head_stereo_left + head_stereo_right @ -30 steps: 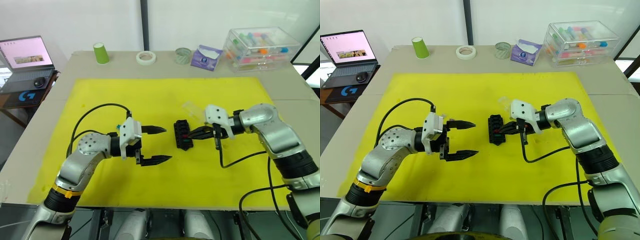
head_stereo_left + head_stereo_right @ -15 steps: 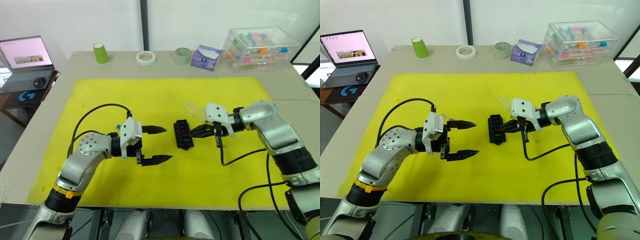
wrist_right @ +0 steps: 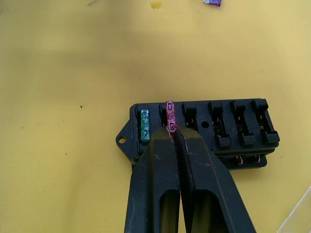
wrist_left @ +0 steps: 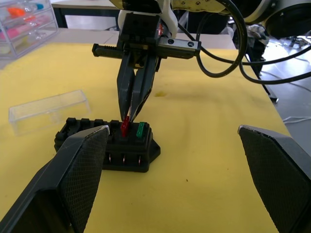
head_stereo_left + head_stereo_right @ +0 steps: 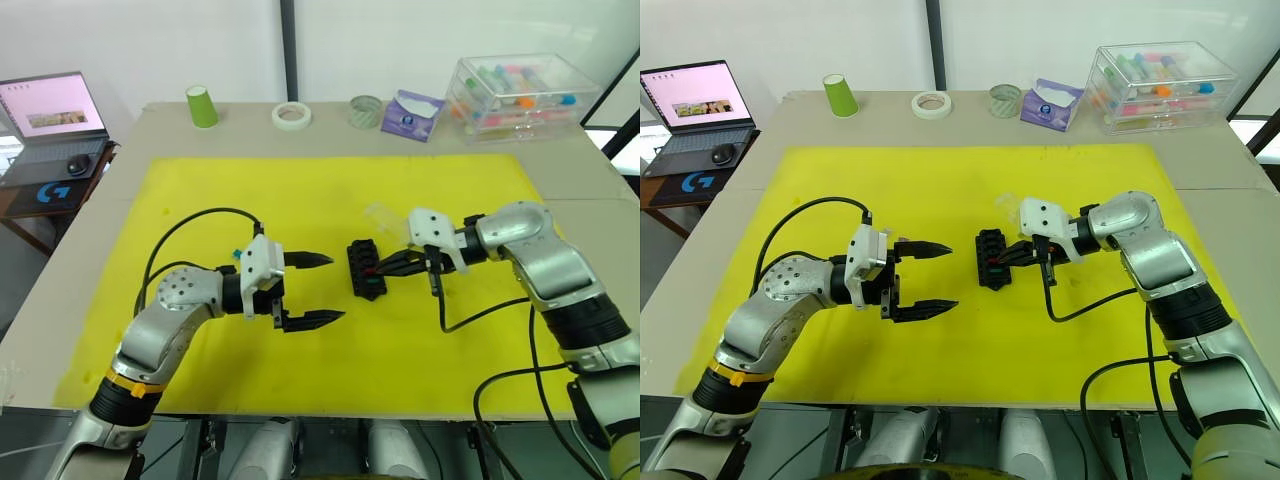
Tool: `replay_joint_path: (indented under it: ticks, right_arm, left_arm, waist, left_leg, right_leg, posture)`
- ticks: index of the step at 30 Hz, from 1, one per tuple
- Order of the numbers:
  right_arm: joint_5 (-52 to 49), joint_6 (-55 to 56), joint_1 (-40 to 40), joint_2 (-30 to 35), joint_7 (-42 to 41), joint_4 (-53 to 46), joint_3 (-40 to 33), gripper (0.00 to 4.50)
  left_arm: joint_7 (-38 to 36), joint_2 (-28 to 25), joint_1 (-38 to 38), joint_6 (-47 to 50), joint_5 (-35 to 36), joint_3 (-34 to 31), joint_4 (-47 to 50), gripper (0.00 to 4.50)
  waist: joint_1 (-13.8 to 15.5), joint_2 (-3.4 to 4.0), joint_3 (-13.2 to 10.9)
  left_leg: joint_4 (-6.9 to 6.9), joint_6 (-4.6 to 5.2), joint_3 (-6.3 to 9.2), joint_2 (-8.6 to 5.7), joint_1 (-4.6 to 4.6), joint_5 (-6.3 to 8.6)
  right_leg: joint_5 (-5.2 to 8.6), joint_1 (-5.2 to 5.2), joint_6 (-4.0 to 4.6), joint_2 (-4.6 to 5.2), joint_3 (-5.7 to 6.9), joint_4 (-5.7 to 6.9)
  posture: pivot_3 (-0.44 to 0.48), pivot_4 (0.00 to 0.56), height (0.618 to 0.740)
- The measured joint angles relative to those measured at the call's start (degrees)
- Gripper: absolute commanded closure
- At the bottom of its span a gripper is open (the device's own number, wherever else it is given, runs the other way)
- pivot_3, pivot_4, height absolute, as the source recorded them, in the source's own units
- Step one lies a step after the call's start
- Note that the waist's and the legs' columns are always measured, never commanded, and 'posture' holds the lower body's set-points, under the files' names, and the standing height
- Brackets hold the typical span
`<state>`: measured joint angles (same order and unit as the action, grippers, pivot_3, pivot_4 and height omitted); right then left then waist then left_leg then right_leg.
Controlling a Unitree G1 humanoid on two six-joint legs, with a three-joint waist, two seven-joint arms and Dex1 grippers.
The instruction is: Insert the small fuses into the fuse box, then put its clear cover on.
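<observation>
The right gripper [image 3: 173, 133] has its jaws pinched tight on a red fuse [image 3: 170, 115], held upright over the second slot of the fuse box [image 5: 366, 270] mid-bench, beside a seated green fuse [image 3: 144, 124]. The left gripper [image 5: 314, 290] hangs gaping, empty. The clear cover [image 4: 48, 110] lies just behind.

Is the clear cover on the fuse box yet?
Off. The clear cover lies on the yellow mat beside the fuse box, whose slots are open on top.
</observation>
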<state>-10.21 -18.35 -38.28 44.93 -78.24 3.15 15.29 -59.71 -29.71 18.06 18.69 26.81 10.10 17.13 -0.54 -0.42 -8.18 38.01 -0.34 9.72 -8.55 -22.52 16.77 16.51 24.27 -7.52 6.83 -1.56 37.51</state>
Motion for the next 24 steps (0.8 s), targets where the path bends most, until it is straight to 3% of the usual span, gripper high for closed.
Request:
replay_joint_path:
  ticks: [24]
  right_arm:
    - [1.3, 4.1, 0.0, -0.6, -0.4, 1.8, 0.0, 4.50]
  left_arm:
    - [0.1, 0.0, 0.0, 0.8, -0.1, 0.1, 0.4, 0.03]
  waist:
    - [0.0, 0.00, 0.0]
  left_leg:
    - [0.01, 0.00, 0.00, 0.00, 0.01, 0.00]
  right_leg:
    - [0.00, -0.01, 0.00, -0.01, 0.00, 0.01]
  posture:
    - [0.000, 0.150, 0.740]
